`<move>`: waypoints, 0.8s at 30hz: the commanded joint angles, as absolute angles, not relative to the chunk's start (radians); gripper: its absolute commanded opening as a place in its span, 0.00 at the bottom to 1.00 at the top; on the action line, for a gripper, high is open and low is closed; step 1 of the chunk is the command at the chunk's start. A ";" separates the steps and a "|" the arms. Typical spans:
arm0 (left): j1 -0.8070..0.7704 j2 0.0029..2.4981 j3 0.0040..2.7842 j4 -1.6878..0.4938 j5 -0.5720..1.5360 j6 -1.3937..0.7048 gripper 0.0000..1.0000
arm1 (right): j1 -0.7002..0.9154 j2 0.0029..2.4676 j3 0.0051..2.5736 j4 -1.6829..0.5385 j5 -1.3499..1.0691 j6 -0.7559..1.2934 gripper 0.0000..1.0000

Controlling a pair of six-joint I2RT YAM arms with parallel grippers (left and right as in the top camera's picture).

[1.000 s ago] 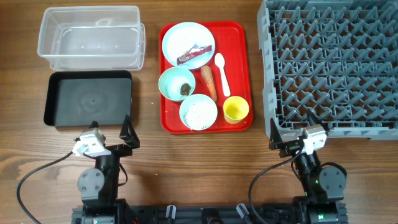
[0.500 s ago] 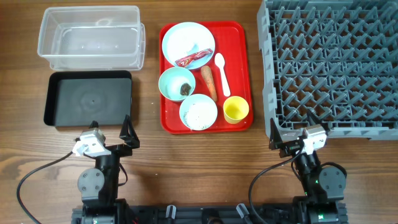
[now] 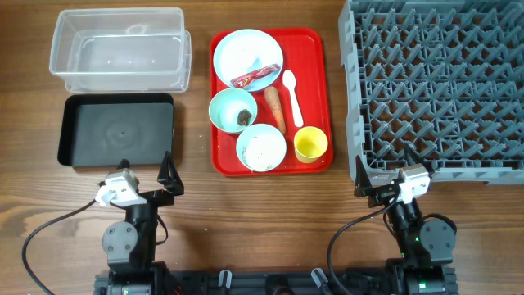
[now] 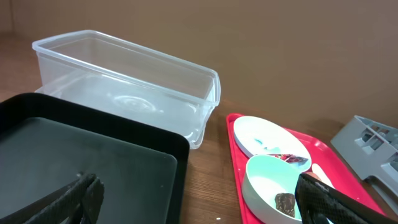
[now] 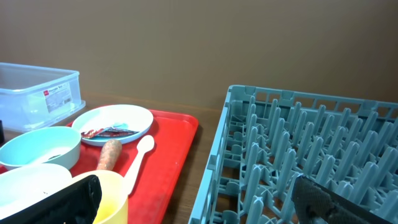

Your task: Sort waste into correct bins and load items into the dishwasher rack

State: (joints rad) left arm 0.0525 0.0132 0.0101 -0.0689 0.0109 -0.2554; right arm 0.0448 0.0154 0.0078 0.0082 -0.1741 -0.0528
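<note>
On the red tray (image 3: 315, 49) sit a pale blue plate (image 3: 246, 49) with a red wrapper (image 3: 252, 78), a bowl (image 3: 226, 106) holding a brown lump (image 3: 244, 119), a bowl (image 3: 261, 147) of white grains, a carrot (image 3: 275, 110), a white spoon (image 3: 292, 97) and a yellow cup (image 3: 311, 145). The clear tub (image 3: 120, 47) and the black tub (image 3: 117, 129) lie to the left, both bare inside. The grey rack (image 3: 438, 82) fills the right. My left gripper (image 3: 146, 174) (image 4: 196, 186) is open, near the black tub's front edge. My right gripper (image 3: 383, 170) (image 5: 194, 186) is open at the rack's front left corner.
Bare wooden table runs along the front between the two arm bases and between the tray and the rack. Black cables (image 3: 41, 229) curl on the table by each base.
The red wrapper has settled slightly lower on the plate. Neither arm has moved and both grippers stay open.
</note>
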 commanded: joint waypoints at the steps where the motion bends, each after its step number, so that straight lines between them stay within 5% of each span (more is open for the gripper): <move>1: 0.056 0.003 0.006 -0.038 0.067 -0.247 1.00 | 0.042 0.011 0.005 0.012 -0.157 -0.046 1.00; 14: 0.056 0.091 0.166 -0.005 0.209 -0.241 1.00 | 0.042 0.011 0.005 0.033 -0.157 -0.157 1.00; 24: -0.007 0.906 0.804 -0.207 0.299 -0.141 1.00 | 0.042 0.032 0.092 0.189 -0.279 -0.159 1.00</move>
State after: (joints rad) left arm 0.0456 0.6956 0.5976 -0.1146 0.2634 -0.2398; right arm 0.0448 0.0174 0.0151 0.1940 -0.2504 -0.1444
